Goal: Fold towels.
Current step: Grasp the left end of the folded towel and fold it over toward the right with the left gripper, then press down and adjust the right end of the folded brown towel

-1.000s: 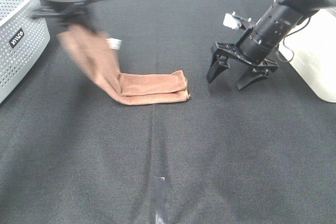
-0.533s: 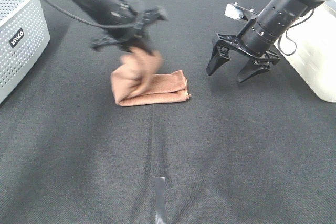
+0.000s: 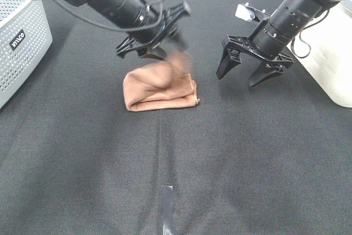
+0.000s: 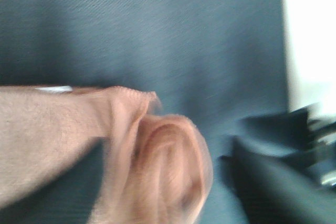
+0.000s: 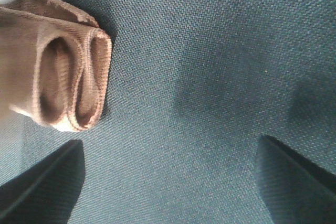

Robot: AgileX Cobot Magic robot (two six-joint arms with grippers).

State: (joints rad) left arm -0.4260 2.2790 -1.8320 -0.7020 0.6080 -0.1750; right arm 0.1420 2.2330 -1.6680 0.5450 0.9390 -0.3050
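1. Step in hand, as I judge it: the closing fold, one half going over the other. The towel [image 3: 159, 89] lies near the middle of the black mat [image 3: 247, 158], a shade toward 11 o'clock. It is a short doubled bundle with a blurred flap raised at its 1 o'clock corner.
2. The left gripper [image 3: 155, 45] hovers just over that flap. It is opening, letting go of the cloth.
3. The right gripper [image 3: 236, 78] is at 3 o'clock of the towel and apart from it, jaws spread and empty.
4. Next move likely calls for laying the flap flush with the 3 o'clock hem, then lifting clear. The top layer looks bunched.
5. The white basket [image 3: 22, 42] at 9 o'clock and the white bin [image 3: 330, 64] at 3 o'clock are both well apart from the towel. The mat is open toward 6 o'clock down to the tape strip [image 3: 166, 207]. The tightest gap is at the left gripper.
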